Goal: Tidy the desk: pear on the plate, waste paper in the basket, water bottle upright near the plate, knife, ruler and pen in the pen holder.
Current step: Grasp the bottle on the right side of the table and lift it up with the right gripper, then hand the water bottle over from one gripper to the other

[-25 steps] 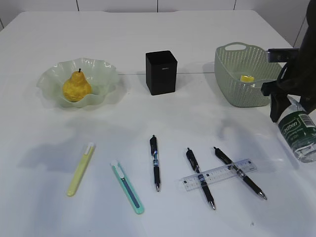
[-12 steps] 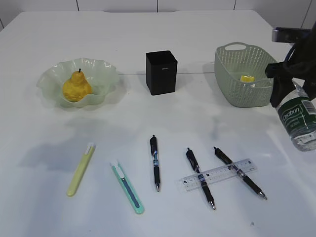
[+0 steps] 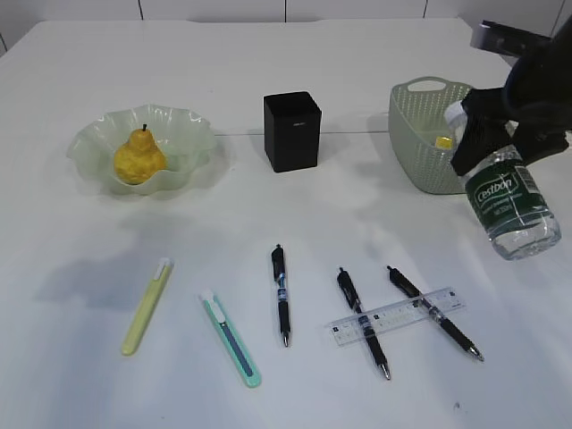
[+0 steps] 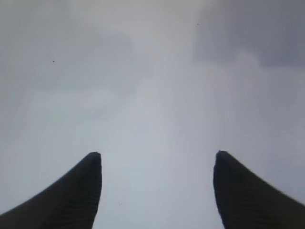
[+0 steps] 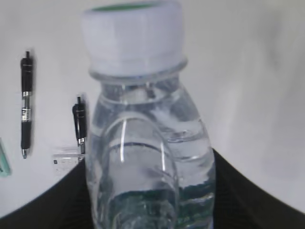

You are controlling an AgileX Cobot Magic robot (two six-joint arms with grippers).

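My right gripper (image 3: 490,143) is shut on the water bottle (image 3: 508,201) and holds it in the air in front of the basket (image 3: 420,170). The bottle tilts, with its white cap (image 3: 456,112) up and to the left. In the right wrist view the bottle (image 5: 147,143) fills the space between the dark fingers (image 5: 57,200). The pear (image 3: 138,156) lies on the plate (image 3: 89,143). Yellow waste paper (image 3: 443,141) is in the basket. The pen holder (image 3: 291,130) stands at centre. My left gripper (image 4: 157,153) is open above bare white desk.
On the near desk lie a yellow-green knife (image 3: 147,306), a teal knife (image 3: 231,338) and three black pens (image 3: 281,295) (image 3: 362,322) (image 3: 435,313). The clear ruler (image 3: 396,315) lies across two of the pens.
The right gripper has carried the bottle up and to the left, from the right edge toward the basket. Nothing else has moved.
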